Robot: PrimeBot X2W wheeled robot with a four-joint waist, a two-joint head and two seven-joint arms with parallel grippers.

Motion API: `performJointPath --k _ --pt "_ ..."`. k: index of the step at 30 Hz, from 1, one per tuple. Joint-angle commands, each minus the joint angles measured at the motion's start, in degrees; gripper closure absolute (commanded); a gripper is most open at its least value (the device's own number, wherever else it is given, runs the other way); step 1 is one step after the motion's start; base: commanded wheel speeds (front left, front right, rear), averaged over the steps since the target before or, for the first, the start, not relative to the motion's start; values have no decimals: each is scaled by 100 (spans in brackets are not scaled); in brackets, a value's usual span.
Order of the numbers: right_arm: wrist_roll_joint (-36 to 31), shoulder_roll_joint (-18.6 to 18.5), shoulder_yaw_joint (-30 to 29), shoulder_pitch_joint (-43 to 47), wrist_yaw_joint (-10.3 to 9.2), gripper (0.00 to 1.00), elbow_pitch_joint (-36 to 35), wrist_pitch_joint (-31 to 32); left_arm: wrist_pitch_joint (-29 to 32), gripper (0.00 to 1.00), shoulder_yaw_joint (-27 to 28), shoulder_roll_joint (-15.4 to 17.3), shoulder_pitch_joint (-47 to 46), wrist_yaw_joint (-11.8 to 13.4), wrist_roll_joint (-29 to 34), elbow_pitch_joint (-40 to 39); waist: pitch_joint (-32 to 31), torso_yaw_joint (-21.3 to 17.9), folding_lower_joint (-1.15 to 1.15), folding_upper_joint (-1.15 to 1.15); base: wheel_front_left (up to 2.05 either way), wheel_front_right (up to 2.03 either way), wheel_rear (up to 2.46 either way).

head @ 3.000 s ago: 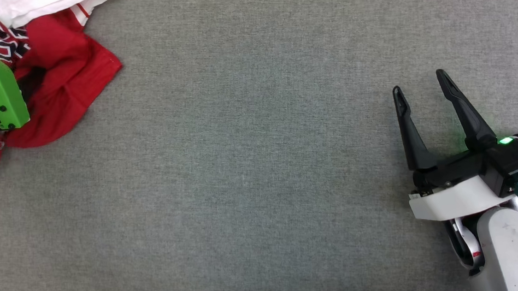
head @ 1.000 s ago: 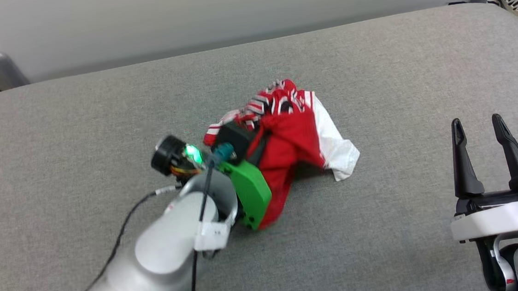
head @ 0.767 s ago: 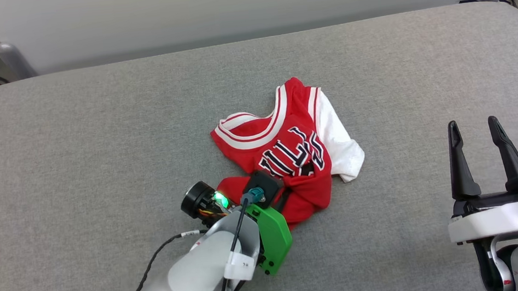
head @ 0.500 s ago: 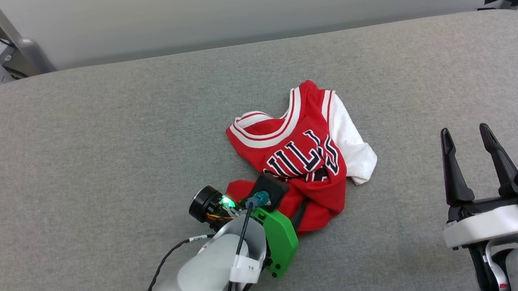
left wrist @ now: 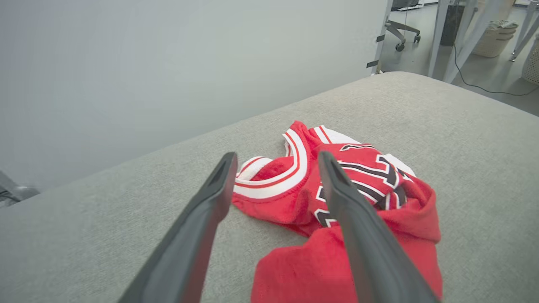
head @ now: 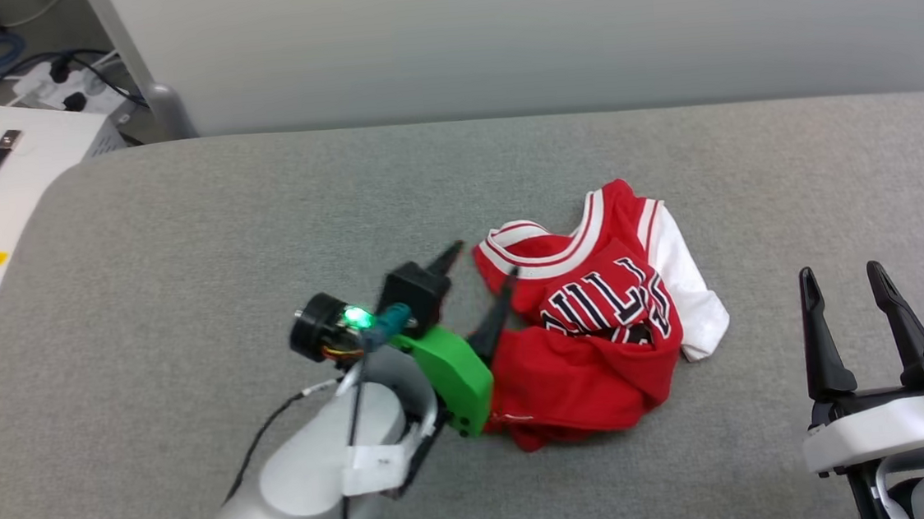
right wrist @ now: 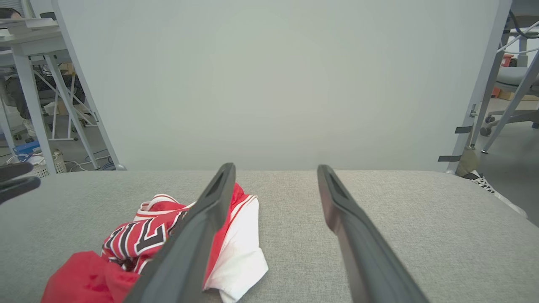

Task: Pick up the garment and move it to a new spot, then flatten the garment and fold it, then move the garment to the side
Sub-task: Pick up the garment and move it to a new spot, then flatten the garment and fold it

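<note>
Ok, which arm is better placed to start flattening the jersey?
Left. The left tool is open at the edge of the crumpled garment; the right tool, open, stands well apart.

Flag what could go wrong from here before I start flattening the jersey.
The garment lies bunched, its red lower part folded up over the lettering; a pinch there could catch two layers and keep the fold.
The left gripper is open by the collar edge and might grab only trim.
The right gripper is open, apart from the white sleeve; a one-armed pull may just slide the shirt.
</note>
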Motion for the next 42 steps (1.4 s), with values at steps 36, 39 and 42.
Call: performJointPath --k 36,39,42 --pt "-26 -8 42 215 -4 0 210 186 -167 0 3918 -459 3067 -669 1680 -2251 -77 345 0 0 0 0 0" --pt "77 -55 94 -6 -4 0 228 946 -167 0 3987 -530 3018 -752 1793 -2220 72 369 0 0 0 0 0" --pt "235 -306 181 -323 -4 0 196 1934 -167 0 4048 -587 2964 -820 1876 -2199 243 399 0 0 0 0 0"
